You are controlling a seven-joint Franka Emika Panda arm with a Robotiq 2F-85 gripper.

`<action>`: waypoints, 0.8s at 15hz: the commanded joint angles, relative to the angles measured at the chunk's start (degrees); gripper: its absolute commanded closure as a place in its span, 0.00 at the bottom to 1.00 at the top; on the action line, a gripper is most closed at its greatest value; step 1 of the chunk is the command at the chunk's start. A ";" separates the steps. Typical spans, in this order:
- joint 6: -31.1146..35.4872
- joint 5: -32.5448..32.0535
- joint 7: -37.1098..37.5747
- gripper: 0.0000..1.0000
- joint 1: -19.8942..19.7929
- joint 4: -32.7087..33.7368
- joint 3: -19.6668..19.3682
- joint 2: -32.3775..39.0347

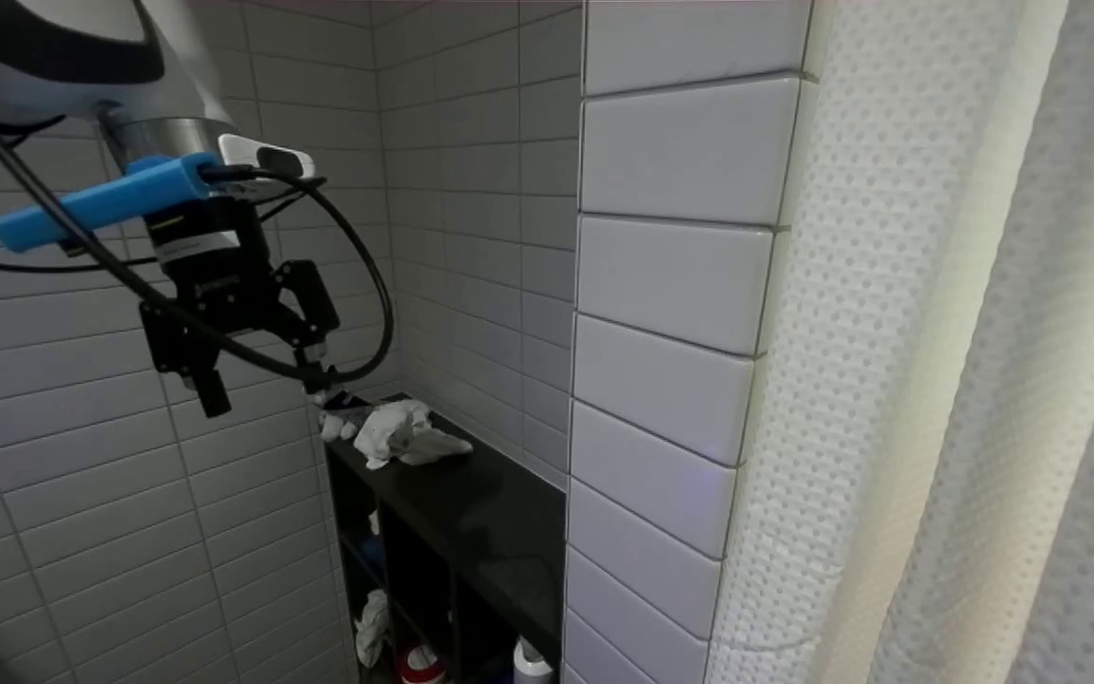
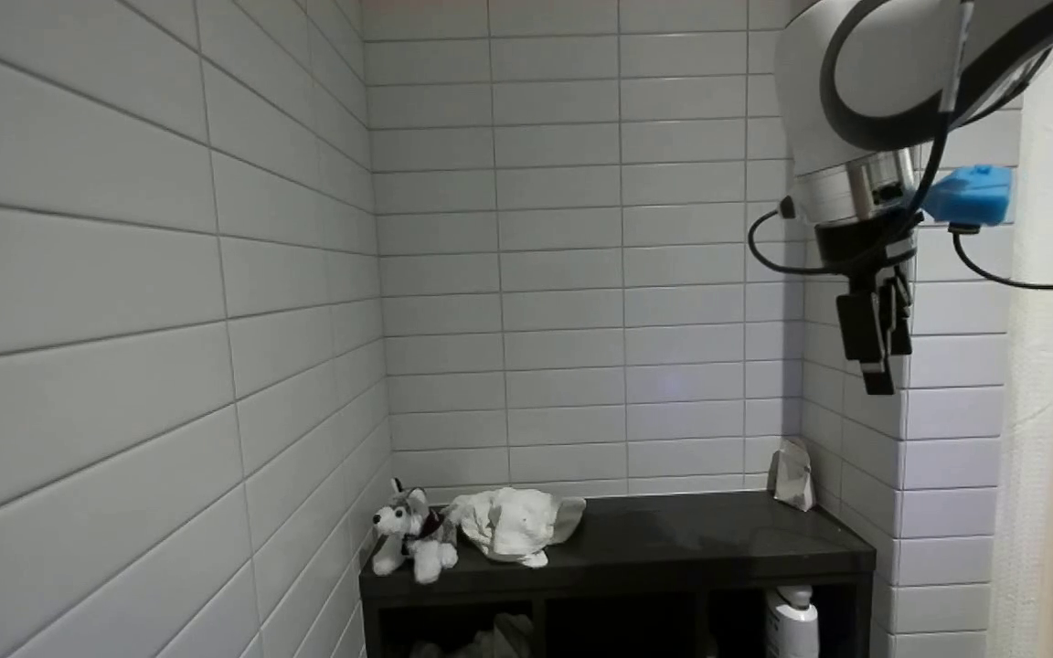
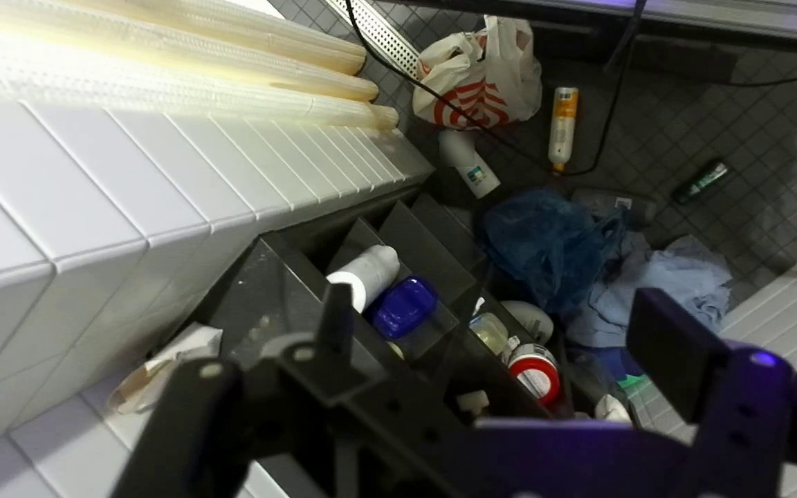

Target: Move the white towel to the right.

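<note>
Hanging up high in both exterior views, the black two-finger robot gripper [image 1: 267,393] has its jaws spread wide, and I see nothing pinched between them. In an exterior view it shows above the right end of the long black shelf unit [image 2: 700,530], same side as a pale, crumpled packet [image 2: 793,473] standing toward the back. The wrinkly white cloth towel [image 2: 513,525] is well apart from all that, bunched up toward the left end of the top as that view has it, just beside a grey-and-white plush dog [image 2: 412,535]; can't tell if they touch. So progress-wise, I'd call it basically zero: towel's over at the left, nothing's got hold of it, and the move right looks undone. What's left, imo, is the whole job: get over there, grab it without snagging the dog, shift it right, let go and back off.
</note>
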 commanded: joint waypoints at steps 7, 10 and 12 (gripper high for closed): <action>5.31 15.77 -1.77 0.00 15.55 -1.42 1.52 -0.91; 9.97 23.97 4.92 0.00 16.11 -1.09 3.59 0.28; 16.73 26.68 8.61 0.00 15.11 -1.68 5.44 0.59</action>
